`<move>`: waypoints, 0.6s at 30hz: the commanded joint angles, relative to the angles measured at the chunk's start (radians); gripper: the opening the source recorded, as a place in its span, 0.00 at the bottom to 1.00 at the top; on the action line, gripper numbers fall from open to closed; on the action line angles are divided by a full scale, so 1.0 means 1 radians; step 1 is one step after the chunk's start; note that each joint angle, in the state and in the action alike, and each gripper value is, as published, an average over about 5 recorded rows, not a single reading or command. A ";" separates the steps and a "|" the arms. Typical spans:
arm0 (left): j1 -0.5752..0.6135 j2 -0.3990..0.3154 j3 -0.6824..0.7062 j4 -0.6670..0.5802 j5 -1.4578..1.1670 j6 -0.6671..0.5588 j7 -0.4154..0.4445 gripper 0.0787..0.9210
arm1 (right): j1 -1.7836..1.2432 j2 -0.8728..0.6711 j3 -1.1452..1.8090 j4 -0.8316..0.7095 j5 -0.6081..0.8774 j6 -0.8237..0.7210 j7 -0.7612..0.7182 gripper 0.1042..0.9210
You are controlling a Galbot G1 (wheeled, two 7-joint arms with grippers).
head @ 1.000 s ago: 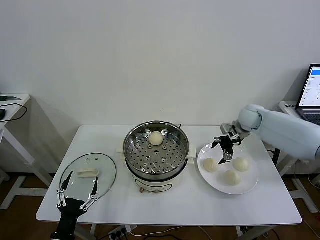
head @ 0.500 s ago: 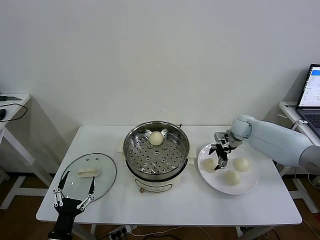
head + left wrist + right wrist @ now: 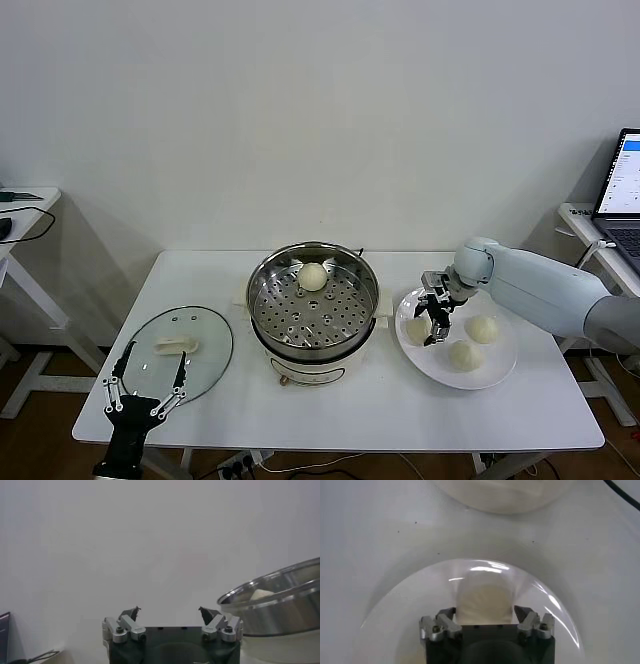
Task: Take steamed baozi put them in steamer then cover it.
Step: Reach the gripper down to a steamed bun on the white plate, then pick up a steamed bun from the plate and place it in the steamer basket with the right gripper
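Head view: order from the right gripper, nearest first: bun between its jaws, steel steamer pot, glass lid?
1. Cream-white bun at the plate's left side, between the right gripper jaws.
2. Shiny round stainless-steel steamer pot, mid-table, toward the robot's left.
3. Round clear glass lid, far left of the table, by the left gripper.

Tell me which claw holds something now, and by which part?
The right claw straddles the sides of a baozi on the plate; a firm hold cannot be told. The left claw holds nothing.
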 commanded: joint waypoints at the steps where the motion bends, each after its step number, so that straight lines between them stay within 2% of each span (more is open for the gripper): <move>1: -0.001 0.001 -0.003 -0.001 -0.001 0.001 -0.001 0.88 | -0.004 0.006 0.004 -0.006 -0.006 -0.003 -0.010 0.70; 9: -0.003 0.003 -0.005 -0.005 -0.003 0.001 -0.001 0.88 | 0.088 -0.011 0.018 0.026 -0.009 -0.001 -0.088 0.67; 15: -0.003 0.004 -0.004 -0.014 -0.002 0.002 -0.001 0.88 | 0.242 -0.002 0.089 0.047 -0.078 0.024 -0.280 0.68; 18: -0.002 0.007 -0.003 -0.014 -0.002 0.002 -0.001 0.88 | 0.377 0.026 0.061 0.089 -0.066 0.024 -0.359 0.68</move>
